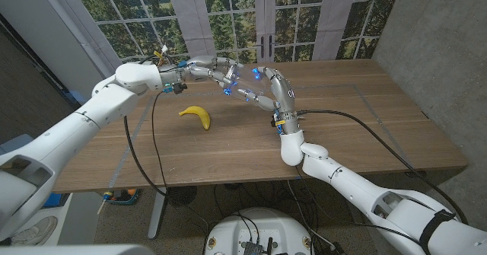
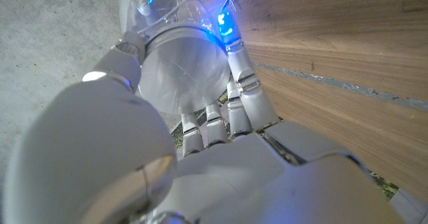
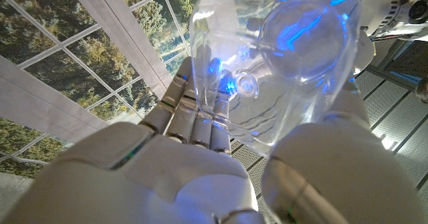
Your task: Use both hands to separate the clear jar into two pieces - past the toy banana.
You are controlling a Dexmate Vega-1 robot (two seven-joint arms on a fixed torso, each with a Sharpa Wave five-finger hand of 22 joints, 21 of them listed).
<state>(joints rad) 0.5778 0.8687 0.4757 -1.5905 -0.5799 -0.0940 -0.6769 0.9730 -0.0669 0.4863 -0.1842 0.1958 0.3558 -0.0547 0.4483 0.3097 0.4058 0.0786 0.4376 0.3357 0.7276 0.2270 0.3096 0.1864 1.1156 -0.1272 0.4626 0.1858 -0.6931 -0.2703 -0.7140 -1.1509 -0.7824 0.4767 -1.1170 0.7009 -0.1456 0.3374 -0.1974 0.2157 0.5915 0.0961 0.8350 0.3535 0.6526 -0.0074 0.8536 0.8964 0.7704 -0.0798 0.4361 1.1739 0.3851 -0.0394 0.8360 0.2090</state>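
Both hands (image 1: pixel 247 84) grip clear jar (image 3: pixel 281 70) beyond toy banana (image 1: pixel 197 116).

In the head view the clear jar (image 1: pixel 242 84) is hiding only partly between the left hand (image 1: pixel 211 71) and the right hand (image 1: pixel 272 91), at one o'clock from the toy banana (image 1: pixel 196 116); whether it is still one piece is not telling. Both forearms are getting cut off at the bottom corners.

White arms, silver hands (image 1: pixel 262 87), blue lights, black cables.
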